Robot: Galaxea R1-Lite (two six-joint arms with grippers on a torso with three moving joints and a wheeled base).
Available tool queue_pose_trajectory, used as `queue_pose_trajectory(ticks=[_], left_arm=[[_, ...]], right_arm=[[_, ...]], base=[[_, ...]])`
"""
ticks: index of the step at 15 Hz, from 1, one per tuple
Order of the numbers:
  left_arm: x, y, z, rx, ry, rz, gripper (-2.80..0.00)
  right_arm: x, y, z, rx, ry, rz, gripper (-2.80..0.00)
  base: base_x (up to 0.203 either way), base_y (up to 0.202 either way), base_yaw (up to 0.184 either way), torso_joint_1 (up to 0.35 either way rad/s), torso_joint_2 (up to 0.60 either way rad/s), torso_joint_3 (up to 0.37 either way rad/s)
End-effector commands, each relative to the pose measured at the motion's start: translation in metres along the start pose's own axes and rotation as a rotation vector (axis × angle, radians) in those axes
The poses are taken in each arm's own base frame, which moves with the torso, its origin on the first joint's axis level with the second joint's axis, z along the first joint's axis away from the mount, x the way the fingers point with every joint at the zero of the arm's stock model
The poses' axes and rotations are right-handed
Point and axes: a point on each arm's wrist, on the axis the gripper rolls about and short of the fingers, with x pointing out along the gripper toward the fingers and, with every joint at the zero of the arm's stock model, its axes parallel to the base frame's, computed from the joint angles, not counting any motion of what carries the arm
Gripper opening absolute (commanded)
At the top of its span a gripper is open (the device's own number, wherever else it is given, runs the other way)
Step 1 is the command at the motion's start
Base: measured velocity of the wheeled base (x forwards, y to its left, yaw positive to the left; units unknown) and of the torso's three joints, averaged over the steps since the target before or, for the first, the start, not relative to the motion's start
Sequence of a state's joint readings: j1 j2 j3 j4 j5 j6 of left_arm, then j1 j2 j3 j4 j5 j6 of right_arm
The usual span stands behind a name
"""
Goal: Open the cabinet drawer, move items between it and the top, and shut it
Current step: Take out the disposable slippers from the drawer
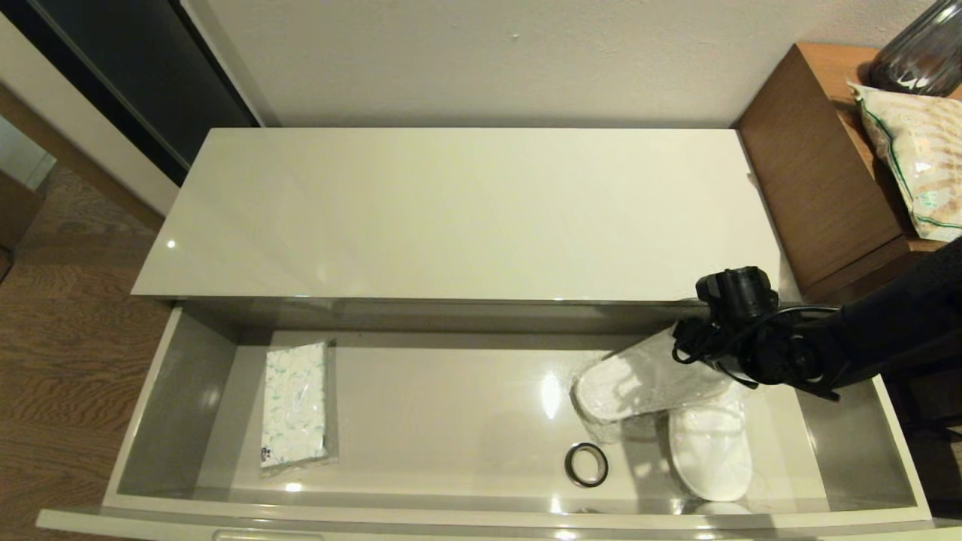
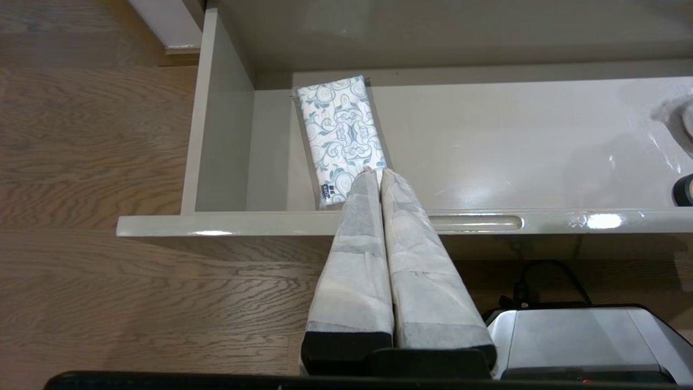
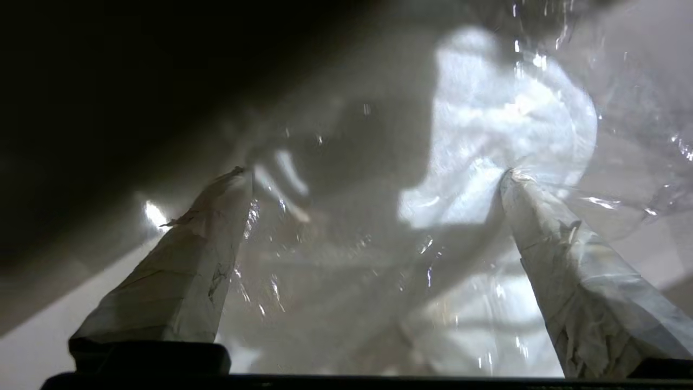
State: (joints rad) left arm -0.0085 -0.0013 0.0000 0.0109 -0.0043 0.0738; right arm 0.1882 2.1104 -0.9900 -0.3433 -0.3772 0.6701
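Observation:
The cabinet drawer (image 1: 150,391) stands pulled open below the bare glossy top (image 1: 451,210). Inside lie a tissue pack (image 1: 295,406) at the left, a black tape roll (image 1: 586,464) and two bagged white slippers (image 1: 639,383) (image 1: 710,451) at the right. My right gripper (image 1: 688,346) reaches into the drawer's back right corner over the upper slipper. Its fingers (image 3: 216,244) stand wide open with the clear bag (image 3: 379,260) and slipper (image 3: 503,124) between them. My left gripper (image 2: 375,172) is shut and empty, hanging outside the drawer front (image 2: 243,223) in line with the tissue pack (image 2: 341,135).
A brown wooden side unit (image 1: 819,173) adjoins the top on the right, carrying a beige green-edged bag (image 1: 913,165) and a dark glass vase (image 1: 921,52). Wood floor (image 1: 68,338) lies to the left. The robot's base (image 2: 584,341) sits under the drawer front.

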Motion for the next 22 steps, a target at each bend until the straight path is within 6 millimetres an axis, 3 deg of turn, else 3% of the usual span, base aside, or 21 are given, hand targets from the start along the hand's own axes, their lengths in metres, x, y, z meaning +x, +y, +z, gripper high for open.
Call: queue_pose_trajectory(ticks=[1,4,5,9,15,19,22], left_arm=[[0.0,0.0,0.0,0.0,0.002,0.0,-2.8],[0.0,0.0,0.0,0.0,0.001,-0.001,-2.8],[0.0,0.0,0.0,0.0,0.002,0.0,-2.8],[0.0,0.0,0.0,0.001,0.001,-0.001,-2.8],[0.0,0.0,0.0,0.0,0.001,-0.001,-2.8],[0.0,0.0,0.0,0.0,0.001,-0.001,-2.8],[0.0,0.0,0.0,0.0,0.003,0.0,-2.8]], right_arm=[[0.023,-0.007,-0.01,-0.032,0.008,-0.023,0.0],[0.03,-0.009,-0.016,-0.043,0.021,-0.034,0.0],[0.028,-0.009,-0.014,-0.044,0.016,-0.032,-2.8],[0.016,-0.008,-0.006,-0.033,-0.006,-0.013,-2.8],[-0.018,-0.005,0.019,-0.008,-0.058,0.027,-2.8],[-0.048,-0.007,0.035,0.001,-0.069,0.046,-2.8],[-0.088,-0.008,0.057,0.014,-0.092,0.076,-2.8]], base=[[0.0,0.0,0.0,0.0,0.0,0.0],[0.0,0.0,0.0,0.0,0.0,0.0],[0.0,0.0,0.0,0.0,0.0,0.0],[0.0,0.0,0.0,0.0,0.0,0.0],[0.0,0.0,0.0,0.0,0.0,0.0],[0.0,0.0,0.0,0.0,0.0,0.0],[0.0,0.0,0.0,0.0,0.0,0.0]])
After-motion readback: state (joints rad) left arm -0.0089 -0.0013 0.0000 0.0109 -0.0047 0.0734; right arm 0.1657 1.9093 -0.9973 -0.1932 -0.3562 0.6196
